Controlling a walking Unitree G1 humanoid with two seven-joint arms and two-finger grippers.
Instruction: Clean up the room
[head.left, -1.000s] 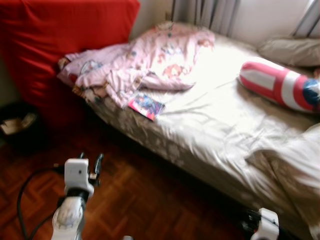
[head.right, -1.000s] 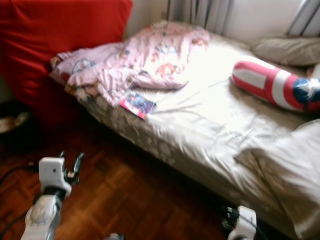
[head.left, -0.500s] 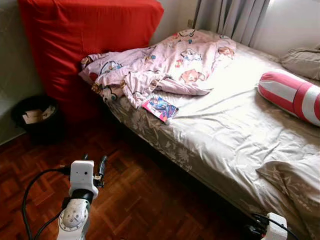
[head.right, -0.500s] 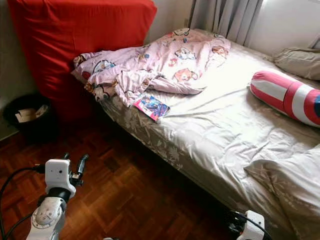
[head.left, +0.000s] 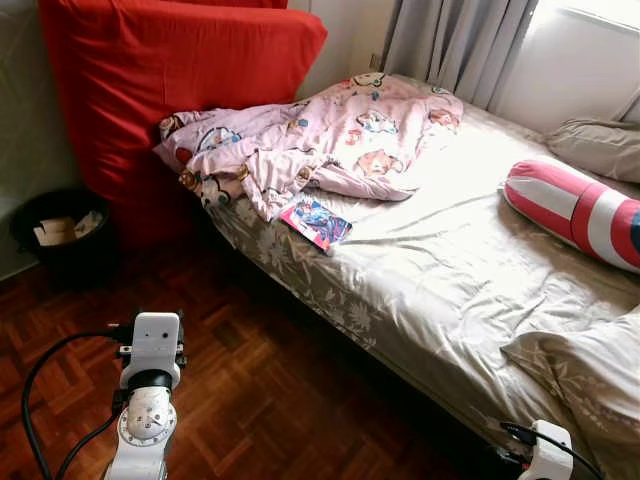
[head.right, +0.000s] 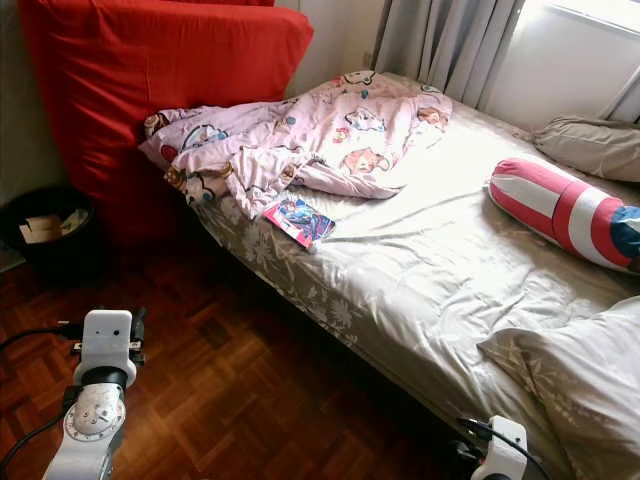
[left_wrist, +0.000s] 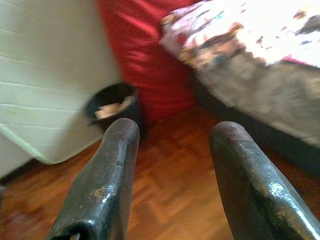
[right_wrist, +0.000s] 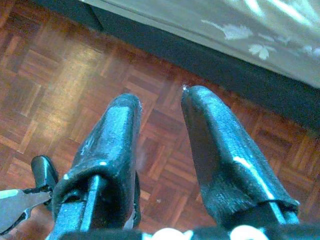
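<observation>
Since a moment ago the left arm's wrist has turned, so its white housing now faces the head camera squarely and the black fingers seen beside it earlier are hidden behind it; the camera has also shifted, and the bed scene has merely slid across the frame. Left gripper (left_wrist: 172, 145) hangs low over the parquet floor (head.left: 270, 400), its two fingers spread with nothing between them — it looks toward a black bin (left_wrist: 112, 102) holding paper, which stands against a pale wall beside the red cushion (head.left: 170, 90). Right gripper (right_wrist: 160, 130) hangs near the bed's dark base, fingers apart and empty, pointed at the floor.

On the bed (head.left: 450, 290) a pink printed blanket (head.left: 320, 140) lies crumpled at the end nearest the red cushion. A colourful book (head.left: 316, 222) rests flat on the sheet, just beside the blanket's lower edge and close to the mattress edge. Farther along lies a red-and-white striped bolster (head.left: 575, 210), with a beige pillow (head.left: 595, 148) behind it near the curtain (head.left: 450, 50).
</observation>
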